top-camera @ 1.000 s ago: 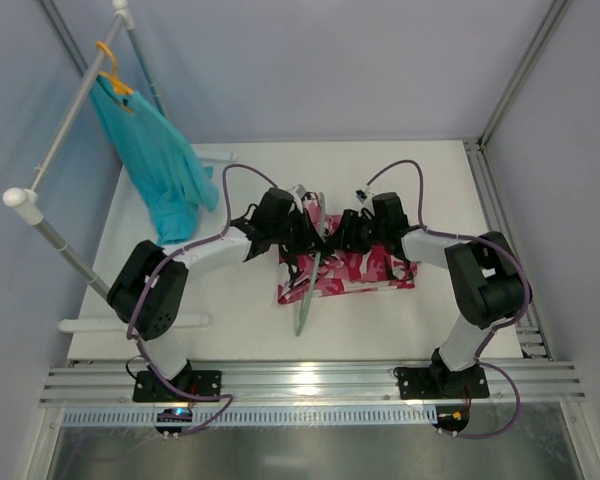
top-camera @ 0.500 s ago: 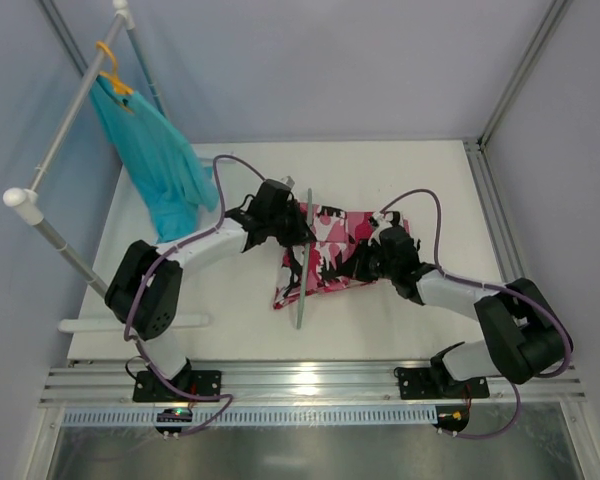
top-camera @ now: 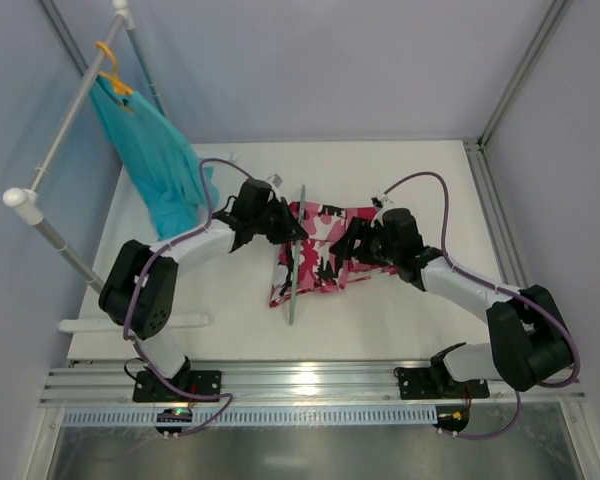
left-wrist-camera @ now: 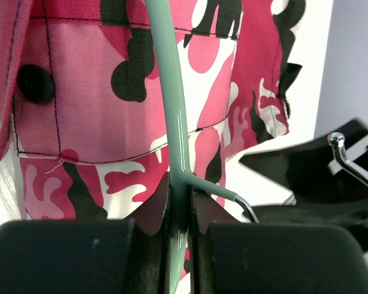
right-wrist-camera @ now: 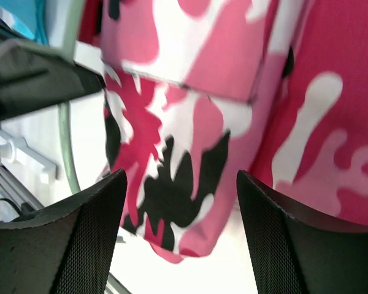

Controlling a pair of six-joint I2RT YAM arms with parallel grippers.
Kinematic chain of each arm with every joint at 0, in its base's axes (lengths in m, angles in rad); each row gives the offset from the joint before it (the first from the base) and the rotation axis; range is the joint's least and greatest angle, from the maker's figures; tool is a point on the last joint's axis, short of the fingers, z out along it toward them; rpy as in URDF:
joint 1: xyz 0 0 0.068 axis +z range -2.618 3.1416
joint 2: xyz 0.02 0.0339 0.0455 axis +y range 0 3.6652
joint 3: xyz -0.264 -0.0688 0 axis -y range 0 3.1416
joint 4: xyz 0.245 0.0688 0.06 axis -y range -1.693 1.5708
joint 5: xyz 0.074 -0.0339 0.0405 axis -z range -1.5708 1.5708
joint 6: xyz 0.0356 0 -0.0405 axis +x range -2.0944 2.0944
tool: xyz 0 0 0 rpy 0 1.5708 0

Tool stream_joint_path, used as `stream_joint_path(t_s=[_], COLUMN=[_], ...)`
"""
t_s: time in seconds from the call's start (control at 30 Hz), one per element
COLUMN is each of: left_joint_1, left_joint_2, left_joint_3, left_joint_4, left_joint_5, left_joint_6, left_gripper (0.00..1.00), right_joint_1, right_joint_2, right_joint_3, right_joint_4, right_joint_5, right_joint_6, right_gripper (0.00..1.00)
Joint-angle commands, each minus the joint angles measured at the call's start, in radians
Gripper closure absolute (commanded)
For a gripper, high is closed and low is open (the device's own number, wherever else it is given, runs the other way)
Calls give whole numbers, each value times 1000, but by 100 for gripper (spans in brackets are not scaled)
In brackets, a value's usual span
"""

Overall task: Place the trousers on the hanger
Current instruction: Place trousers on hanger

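The trousers (top-camera: 332, 252) lie bunched up in the middle of the desk (top-camera: 430, 180). The hanger (left-wrist-camera: 172, 110) stands on its edge across their left part. There is cloth on both sides of it. I cannot tell if the cloth goes through the hanger or only lies under it.

The left pincer (left-wrist-camera: 179, 205) is clamped tight on the hanger, right where the hook starts, and holds it up. The right pincer (right-wrist-camera: 179, 184) is wide apart, just above the pink cloth. There is nothing in it.

I think the step now is getting the trousers over the hanger's bar. It looks only partly done.

Next, the right pincer has to come down and pinch one edge of the cloth, not a thick bunch. Then it has to pull the cloth over the bar. The left pincer has to hold the hanger steady, or the thin rod may tip or slip.
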Motion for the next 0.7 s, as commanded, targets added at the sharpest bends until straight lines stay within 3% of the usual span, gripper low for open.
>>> stream_joint_path(t_s=[0.0,0.37,0.43,0.5,0.53,0.67], left_joint_1=[54,94,98,107,114,126], left_joint_2=[-7,18,18,16,15,9], left_joint_3=[-45,-7,-5,-2,4,22], left_joint_4=[90,70,70,69,55,-57], left_joint_5=[80,160,160,157,153,101], left_joint_6=[20,68,61,54,52,80], left_gripper=[100,100,100,100,100,100], right_joint_1=[-38,-43,-41,-41,-43,-55], right_joint_2=[76,348,348,329,293,211], right_joint_3=[97,180,179,192,227,369], right_joint_4=[-31,125,143,130,40,-250], right_joint_5=[-37,-152,-160,-150,-129,58], right_joint_6=[-57,-5,1,-11,-21,-119], right_gripper=[25,28,47,84,93,96])
